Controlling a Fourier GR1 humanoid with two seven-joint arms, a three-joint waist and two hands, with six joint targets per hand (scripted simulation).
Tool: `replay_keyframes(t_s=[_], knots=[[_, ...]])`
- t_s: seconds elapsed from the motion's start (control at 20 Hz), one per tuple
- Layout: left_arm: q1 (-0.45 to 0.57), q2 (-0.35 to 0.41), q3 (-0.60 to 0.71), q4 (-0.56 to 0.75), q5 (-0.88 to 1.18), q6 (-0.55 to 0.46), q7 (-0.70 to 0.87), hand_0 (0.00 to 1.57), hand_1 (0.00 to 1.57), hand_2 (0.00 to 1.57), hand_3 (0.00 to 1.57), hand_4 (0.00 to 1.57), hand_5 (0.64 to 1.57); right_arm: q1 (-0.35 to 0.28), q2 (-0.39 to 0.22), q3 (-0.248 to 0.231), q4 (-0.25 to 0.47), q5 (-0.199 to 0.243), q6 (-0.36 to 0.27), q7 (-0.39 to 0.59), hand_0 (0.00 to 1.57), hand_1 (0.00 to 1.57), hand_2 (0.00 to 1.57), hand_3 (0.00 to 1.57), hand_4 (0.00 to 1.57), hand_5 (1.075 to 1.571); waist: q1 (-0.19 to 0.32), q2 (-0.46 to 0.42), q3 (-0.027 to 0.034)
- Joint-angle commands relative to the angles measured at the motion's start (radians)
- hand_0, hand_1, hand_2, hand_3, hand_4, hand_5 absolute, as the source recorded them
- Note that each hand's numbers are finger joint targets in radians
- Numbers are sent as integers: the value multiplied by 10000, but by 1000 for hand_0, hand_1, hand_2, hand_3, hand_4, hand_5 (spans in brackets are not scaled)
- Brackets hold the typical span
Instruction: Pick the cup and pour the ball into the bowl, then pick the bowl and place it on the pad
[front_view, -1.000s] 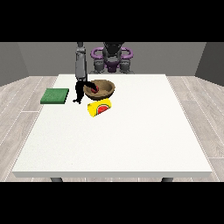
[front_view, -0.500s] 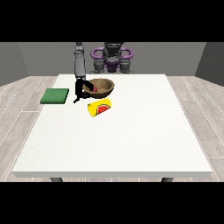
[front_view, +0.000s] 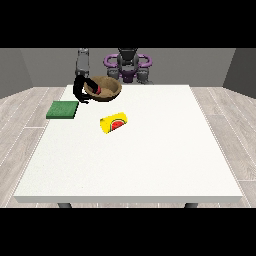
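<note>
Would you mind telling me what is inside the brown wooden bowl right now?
Inside the brown wooden bowl, something small and red shows near the rim, beside the black robot hand at the view's left. That hand covers the bowl's left edge; whether the red thing is the ball is unclear.

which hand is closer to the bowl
The robot's right hand, at the view's left, grips the bowl at its rim. The other hand does not show in this view.
</note>
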Motion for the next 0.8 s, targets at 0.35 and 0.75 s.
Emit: replay_keyframes(t_s=[0.35, 0.75], knots=[[384, 1193, 637, 546, 151, -408, -760, 0, 0, 0, 0, 0, 1537, -445, -2251, -1014, 265, -414, 1945, -208, 1571, 1571, 1571, 1571, 1305, 1528, -660, 991, 68], [238, 345, 155, -752, 181, 324, -580, 0, 0, 0, 0, 0, 1535, -1389, -3275, -2207, 2257, -951, 2800, -1076, 1571, 1571, 1571, 1571, 1297, 1534, -97, 1167, 74]])
